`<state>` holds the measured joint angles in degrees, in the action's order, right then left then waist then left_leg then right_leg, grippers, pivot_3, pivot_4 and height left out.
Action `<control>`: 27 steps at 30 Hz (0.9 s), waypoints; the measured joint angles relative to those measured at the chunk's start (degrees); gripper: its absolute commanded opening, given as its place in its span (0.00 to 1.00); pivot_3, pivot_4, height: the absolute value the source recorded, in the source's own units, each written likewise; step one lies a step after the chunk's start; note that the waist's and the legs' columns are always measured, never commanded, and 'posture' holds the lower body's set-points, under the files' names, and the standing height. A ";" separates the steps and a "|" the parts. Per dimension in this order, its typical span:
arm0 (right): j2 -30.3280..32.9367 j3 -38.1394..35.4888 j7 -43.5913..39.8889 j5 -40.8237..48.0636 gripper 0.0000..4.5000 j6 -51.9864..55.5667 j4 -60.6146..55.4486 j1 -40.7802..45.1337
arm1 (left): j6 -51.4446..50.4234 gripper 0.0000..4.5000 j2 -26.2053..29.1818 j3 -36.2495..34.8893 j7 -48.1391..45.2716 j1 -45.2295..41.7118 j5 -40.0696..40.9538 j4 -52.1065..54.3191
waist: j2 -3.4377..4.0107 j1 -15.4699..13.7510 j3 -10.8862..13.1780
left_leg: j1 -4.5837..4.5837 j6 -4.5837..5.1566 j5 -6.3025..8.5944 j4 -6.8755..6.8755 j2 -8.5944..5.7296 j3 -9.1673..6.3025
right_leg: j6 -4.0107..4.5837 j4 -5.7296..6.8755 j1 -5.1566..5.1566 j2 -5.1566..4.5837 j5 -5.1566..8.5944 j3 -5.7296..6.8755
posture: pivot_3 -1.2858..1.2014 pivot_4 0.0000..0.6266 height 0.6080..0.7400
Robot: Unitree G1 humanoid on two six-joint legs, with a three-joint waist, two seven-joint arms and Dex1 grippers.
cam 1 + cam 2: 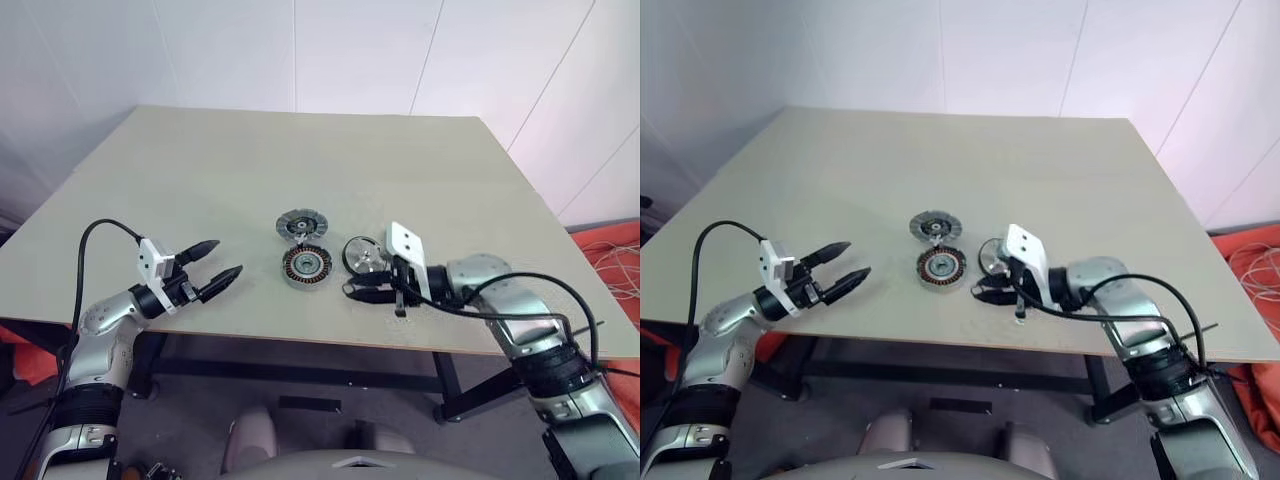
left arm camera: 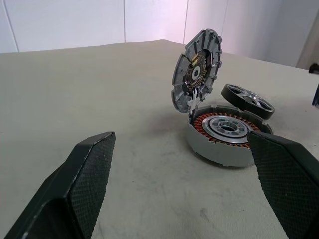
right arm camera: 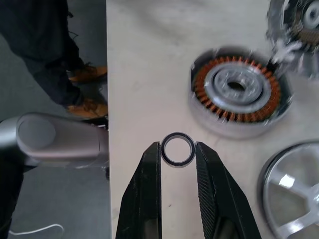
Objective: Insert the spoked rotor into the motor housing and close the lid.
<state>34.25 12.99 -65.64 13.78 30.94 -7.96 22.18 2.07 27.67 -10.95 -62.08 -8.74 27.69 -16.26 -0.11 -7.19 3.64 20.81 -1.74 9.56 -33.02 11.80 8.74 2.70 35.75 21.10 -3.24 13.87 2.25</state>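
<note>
Right now the right gripper (image 3: 178,152) pinches a small dark ring (image 3: 178,149) between its fingertips, held just beside the motor housing (image 1: 306,266). Against that housing, the lid (image 1: 297,225) stands open on its far edge, and the spoked rotor (image 1: 365,256) lies just to its right on the table (image 1: 300,150). Left of the housing, the left gripper (image 1: 220,262) hovers with jaws spread wide, empty.

The motor housing (image 3: 239,98), a shallow grey cup with copper windings around a silver centre, lies open just ahead of the right gripper (image 3: 178,150), its ribbed lid (image 2: 196,70) hinged up at the far edge, and the dark-rimmed, silver-spoked rotor (image 3: 292,191) lies flat beside that gripper.
</note>
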 measured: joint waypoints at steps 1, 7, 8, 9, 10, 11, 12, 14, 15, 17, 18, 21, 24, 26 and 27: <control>-0.11 0.39 0.79 -0.06 0.14 2.19 0.00 1.49 | -0.02 1.00 -0.01 0.01 0.12 0.00 -0.01 0.08 | 0.00 0.00 0.00 | -0.01 0.00 0.00 0.00 0.00 0.00 | 0.00 0.00 0.00 0.00 0.00 0.00 | 0.52 0.00 1.00; -4.84 2.59 7.33 -0.33 0.14 11.57 -0.07 7.63 | -0.07 1.00 -0.06 0.04 0.77 0.03 -0.04 0.44 | 0.00 0.02 0.00 | 0.15 0.00 0.00 0.01 0.00 0.00 | 0.05 0.00 0.14 0.01 -0.02 0.00 | 0.52 0.00 1.00; -5.46 2.83 7.91 -0.25 0.14 12.44 -0.07 8.52 | -0.08 1.00 -0.06 0.05 0.88 0.02 -0.05 0.46 | 0.01 0.04 0.00 | 0.16 0.00 0.00 0.01 0.00 0.00 | 0.05 0.00 0.14 0.00 -0.02 0.00 | 0.52 0.00 1.00; -6.19 3.04 8.50 -0.11 0.14 13.45 -0.10 9.49 | -0.08 1.00 -0.07 0.06 0.94 0.01 -0.05 0.51 | 0.01 0.03 0.00 | 0.16 0.00 0.00 0.01 0.00 0.00 | 0.05 -0.01 0.14 0.00 -0.02 0.00 | 0.52 0.00 1.00; -6.63 3.19 8.84 -0.08 0.14 14.14 -0.08 10.22 | -0.08 1.00 -0.07 0.05 0.98 0.03 -0.05 0.54 | 0.01 -0.01 0.00 | 0.16 0.00 0.00 0.01 0.00 0.00 | 0.05 -0.01 0.14 0.00 -0.02 0.00 | 0.52 0.00 1.00; -7.24 3.63 9.61 -0.30 0.14 14.64 0.18 11.17 | -0.09 1.00 -0.07 0.05 1.06 0.04 -0.05 0.54 | 0.01 0.00 0.01 | 0.17 -0.01 0.00 0.01 -0.01 0.00 | 0.04 -0.01 0.14 0.00 -0.02 0.00 | 0.52 0.00 1.00; -8.05 4.46 10.33 -0.70 0.14 14.71 0.85 12.26 | -0.10 1.00 -0.10 0.06 1.11 0.01 -0.06 0.57 | 0.01 0.05 0.00 | 0.14 -0.01 0.00 0.01 0.00 0.00 | 0.04 0.00 0.14 0.00 -0.02 0.00 | 0.52 0.00 1.00; -9.76 6.31 11.83 -1.82 0.14 14.71 2.87 13.84 | -0.11 1.00 -0.21 0.15 1.15 -0.15 -0.07 0.59 | 0.01 0.09 0.00 | 0.12 -0.03 -0.01 0.01 0.00 0.00 | 0.04 0.02 0.13 0.01 -0.02 0.00 | 0.52 0.00 1.00; -10.36 7.07 12.39 -2.37 0.14 14.72 3.77 14.10 | -0.11 1.00 -0.28 0.16 1.17 -0.23 -0.07 0.60 | 0.01 0.03 0.01 | 0.13 -0.03 -0.01 0.02 0.00 0.00 | 0.04 0.01 0.13 0.00 -0.02 0.00 | 0.52 0.00 1.00; -11.74 8.28 13.78 -3.33 0.14 14.78 6.41 14.50 | -0.12 1.00 -0.30 0.16 1.27 -0.28 -0.08 0.60 | 0.01 0.01 0.01 | 0.14 -0.03 -0.01 0.02 -0.01 -0.01 | 0.04 0.00 0.13 -0.01 -0.02 -0.01 | 0.52 0.00 1.00; -12.28 8.82 14.51 -3.83 0.14 14.76 7.73 14.68 | -0.12 1.00 -0.30 0.16 1.32 -0.29 -0.09 0.60 | 0.01 0.03 0.01 | 0.16 -0.03 -0.01 0.01 -0.02 -0.01 | 0.04 0.01 0.14 -0.01 -0.02 -0.02 | 0.52 0.00 1.00; -13.65 9.71 16.08 -4.88 0.14 14.77 10.72 15.21 | -0.12 1.00 -0.35 0.16 1.37 -0.36 -0.09 0.60 | 0.01 0.06 0.01 | 0.18 -0.04 -0.01 0.03 -0.01 -0.01 | 0.04 0.01 0.17 0.00 -0.02 -0.02 | 0.52 0.00 1.00; -15.42 9.76 17.46 -5.38 0.14 14.76 13.62 15.96 | -0.12 1.00 -0.41 0.16 1.41 -0.38 -0.09 0.69 | 0.01 0.13 0.01 | 0.18 -0.06 -0.02 0.05 -0.01 0.00 | 0.04 0.01 0.19 0.01 -0.02 -0.02 | 0.52 0.00 1.00; -15.91 9.79 18.01 -5.62 0.14 14.76 14.57 16.40 | -0.12 1.00 -0.41 0.16 1.49 -0.37 -0.09 0.75 | 0.02 0.10 0.01 | 0.19 -0.05 -0.02 0.05 -0.01 0.00 | 0.04 0.01 0.18 0.01 -0.02 -0.02 | 0.52 0.00 1.00; -16.15 9.79 18.21 -5.65 0.14 14.75 14.84 16.66 | -0.13 1.00 -0.41 0.16 1.58 -0.36 -0.10 0.84 | 0.02 0.08 0.01 | 0.19 -0.05 -0.02 0.05 -0.01 0.00 | 0.04 0.00 0.18 0.01 -0.02 -0.02 | 0.52 0.00 1.00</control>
<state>18.10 22.78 -47.43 8.13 45.70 6.89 38.83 1.94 27.26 -10.79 -60.50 -9.10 27.60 -15.42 -0.09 -7.11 3.65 21.00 -1.79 9.55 -32.98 11.79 8.74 2.75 35.76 21.28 -3.23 13.85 2.24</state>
